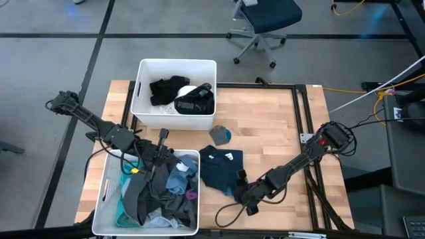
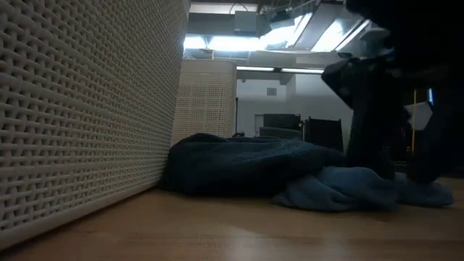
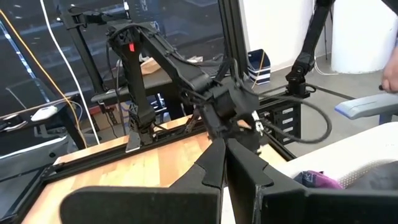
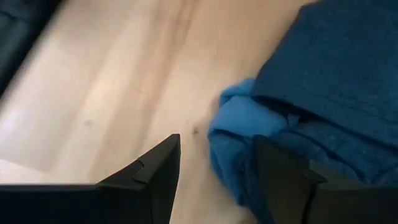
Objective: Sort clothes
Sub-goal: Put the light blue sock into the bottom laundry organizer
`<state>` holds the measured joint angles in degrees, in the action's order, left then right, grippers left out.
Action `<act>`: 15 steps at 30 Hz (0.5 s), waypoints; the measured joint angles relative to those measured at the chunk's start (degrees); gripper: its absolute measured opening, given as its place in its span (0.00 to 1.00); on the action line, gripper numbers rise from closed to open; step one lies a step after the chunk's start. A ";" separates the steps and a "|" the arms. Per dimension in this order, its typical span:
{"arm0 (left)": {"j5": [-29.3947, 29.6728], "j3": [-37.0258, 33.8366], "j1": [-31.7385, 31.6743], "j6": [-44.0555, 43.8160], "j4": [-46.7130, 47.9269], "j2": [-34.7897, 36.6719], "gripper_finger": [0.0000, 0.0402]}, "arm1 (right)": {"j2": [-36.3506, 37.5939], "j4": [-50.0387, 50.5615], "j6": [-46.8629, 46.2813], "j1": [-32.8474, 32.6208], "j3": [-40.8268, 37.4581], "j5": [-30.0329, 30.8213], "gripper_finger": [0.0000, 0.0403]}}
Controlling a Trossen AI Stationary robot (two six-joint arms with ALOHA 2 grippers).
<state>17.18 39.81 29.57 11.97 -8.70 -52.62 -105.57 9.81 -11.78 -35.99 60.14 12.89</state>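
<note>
A dark blue garment (image 1: 221,169) (image 2: 254,163) (image 4: 336,74) lies crumpled on the wooden table beside the near bin. A lighter blue fold (image 4: 249,118) (image 2: 341,188) sticks out at its near edge. My right gripper (image 1: 240,189) (image 4: 217,168) (image 2: 399,170) is open and slants down at that edge, with one finger over bare wood and the other over the cloth. My left gripper (image 1: 166,156) (image 3: 222,146) points level above the near bin (image 1: 99,199), which is heaped with grey, teal and blue clothes. Its fingertips meet and nothing shows between them. My right gripper stands low over the blue garment's near edge (image 4: 236,155), fingers slanting down from the table's right. One finger (image 4: 292,180) is over the cloth, but I cannot tell whether it touches it.
The far bin (image 1: 176,63) holds black clothes, one with PUMA lettering (image 1: 194,103). A small blue-grey piece (image 1: 220,135) lies on the wood just behind the dark blue garment. A black frame rail (image 1: 305,133) runs along the table's right side. Bare wood lies right of the garment.
</note>
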 joint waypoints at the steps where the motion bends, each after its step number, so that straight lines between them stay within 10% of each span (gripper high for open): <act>1: 0.00 0.00 0.01 0.00 -0.02 0.00 0.01 | -0.76 -0.29 0.41 0.00 0.00 0.81 0.50; 15: 0.00 0.00 0.01 -0.01 0.14 0.00 0.01 | -3.19 3.89 3.02 1.27 0.07 14.70 0.50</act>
<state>17.18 39.81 29.58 11.96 -8.56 -52.62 -108.75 13.70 -8.76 -34.71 60.20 27.59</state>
